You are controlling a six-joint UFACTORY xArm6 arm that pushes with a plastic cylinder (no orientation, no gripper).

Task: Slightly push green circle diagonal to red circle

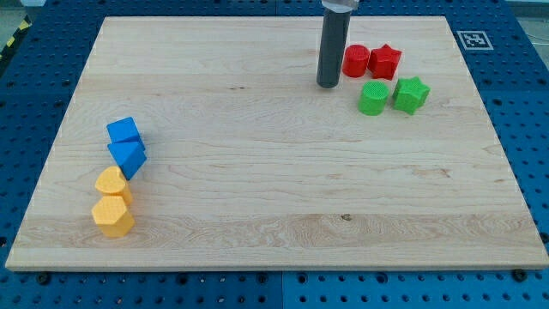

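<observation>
1. Camera view: my tip rests on the wooden board near the view's top, just to the view's left of the red circle; a narrow gap shows between them.
2. The arm carries a plain rod only; there are no fingers to report as apart or together.
3. The green circle lies just below the red circle and to the view's lower right of my tip, not touching it.
4. The red star sits beside the red circle; the green star sits beside the green circle.
5. At the view's left, in a column: blue cube, blue triangle, yellow heart-like block, yellow hexagon.
</observation>
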